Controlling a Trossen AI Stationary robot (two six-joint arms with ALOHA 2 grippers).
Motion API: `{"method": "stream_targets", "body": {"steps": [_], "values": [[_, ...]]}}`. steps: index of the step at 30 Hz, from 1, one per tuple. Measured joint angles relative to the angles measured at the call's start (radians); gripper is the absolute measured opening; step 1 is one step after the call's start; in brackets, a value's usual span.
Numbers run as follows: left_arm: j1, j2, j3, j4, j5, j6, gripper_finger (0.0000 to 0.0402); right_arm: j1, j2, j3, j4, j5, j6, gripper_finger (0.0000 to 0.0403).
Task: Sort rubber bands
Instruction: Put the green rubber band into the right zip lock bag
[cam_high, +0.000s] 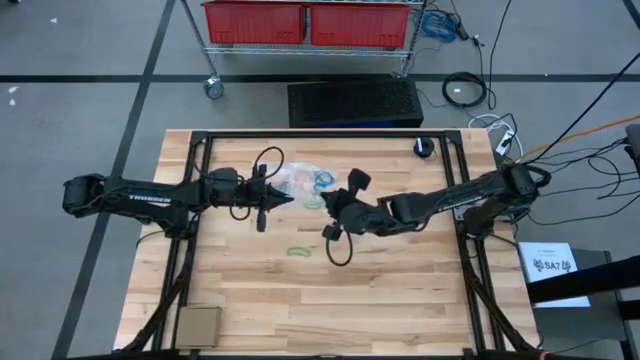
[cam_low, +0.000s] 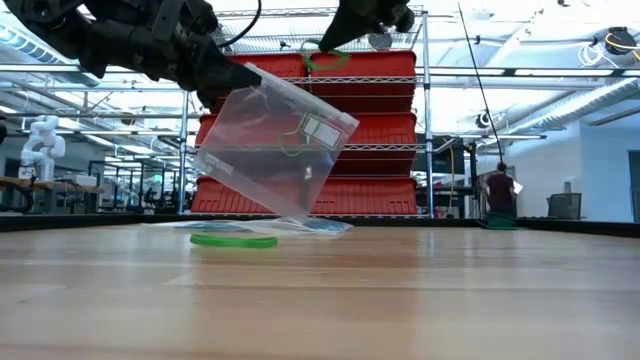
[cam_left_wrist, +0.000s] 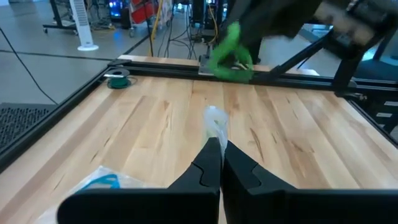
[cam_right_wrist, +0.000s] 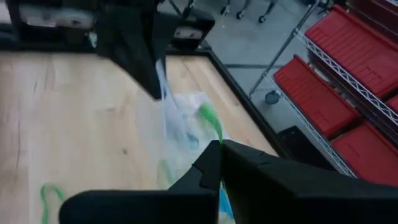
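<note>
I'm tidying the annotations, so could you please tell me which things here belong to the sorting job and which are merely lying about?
Job: green rubber band in right tool; green band on table; clear bag in left tool; bagged bands.
Lying about: cardboard piece; black round object.

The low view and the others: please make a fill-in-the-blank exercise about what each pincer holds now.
1. The left pincer holds a clear plastic ____ lifted above the table.
2. The right pincer is shut on a rubber band of ____ colour.
3. Another green rubber band lies flat on the ____.
4. Both pincers are ____, not open.

Missing words: bag; green; table; shut
</note>
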Motion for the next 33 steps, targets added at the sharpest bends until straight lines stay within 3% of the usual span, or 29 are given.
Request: {"method": "stream_targets", "body": {"steps": [13, 24, 30, 33], "values": [[0.0, 0.0, 0.0, 0.027, 0.031, -0.023, 0.0, -0.048, 0.055, 0.0, 0.022, -0.053, -0.079, 0.0], [0.0, 0.0, 0.0, 0.039, 0.031, -0.027, 0.0, -0.105, 0.072, 0.0, 0.058, -0.308, -0.074, 0.0], [-0.001, 0.0, 0.0, 0.039, 0.031, -0.027, 0.0, -0.122, 0.083, 0.0, 0.055, -0.39, -0.054, 0.0], [-0.001, 0.0, 0.0, 0.039, 0.031, -0.027, 0.0, -0.12, 0.079, 0.0, 0.042, -0.347, -0.047, 0.0]]}}
